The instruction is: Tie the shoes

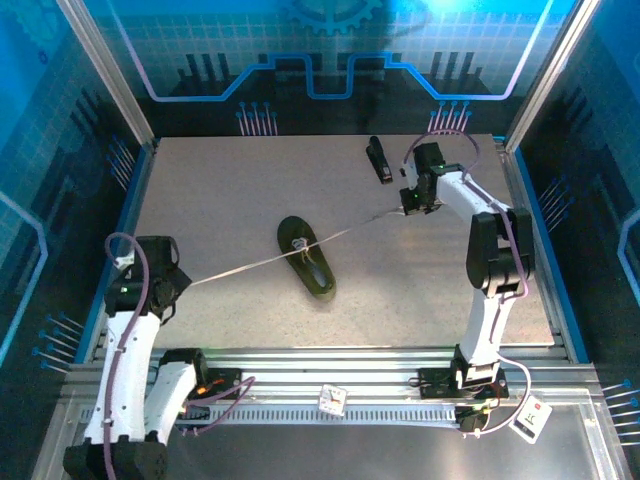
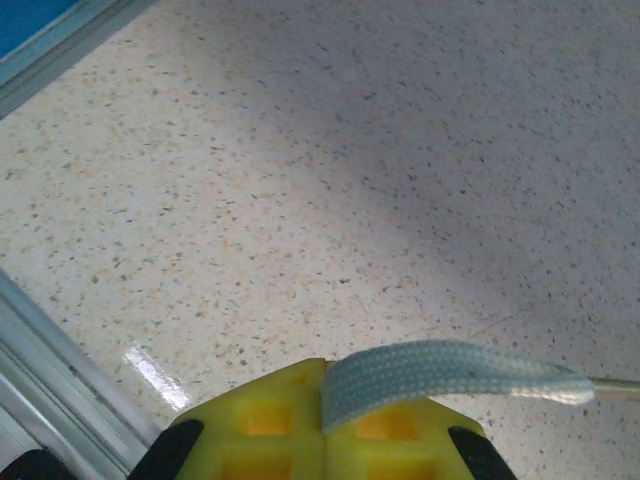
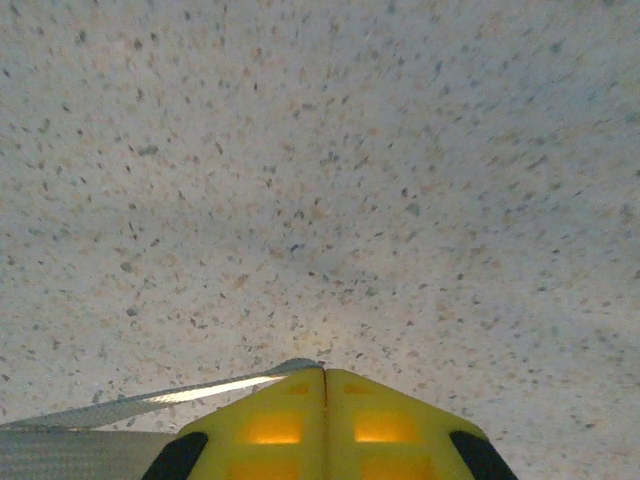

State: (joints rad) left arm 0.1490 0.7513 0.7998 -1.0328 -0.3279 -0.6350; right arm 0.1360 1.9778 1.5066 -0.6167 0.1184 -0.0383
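Splaying outward, left gripper (image 2: 322, 385) and right gripper (image 3: 325, 385) each pinch one lace (image 2: 450, 368) from the shoe (image 1: 306, 256).

Speckled beige tabletop (image 1: 230, 200), matte, with fine dark flecks; a soft shadow band crosses it in the left wrist view. A blue strip (image 1: 126, 215) edges its left side. Back wall (image 1: 330, 50): glowing blue panel with a grid and circuit-line pattern, brightest at top right. Pale metal posts (image 1: 104, 65) slant up at the corners. A ribbed aluminium rail (image 1: 350, 362) runs along the near edge.
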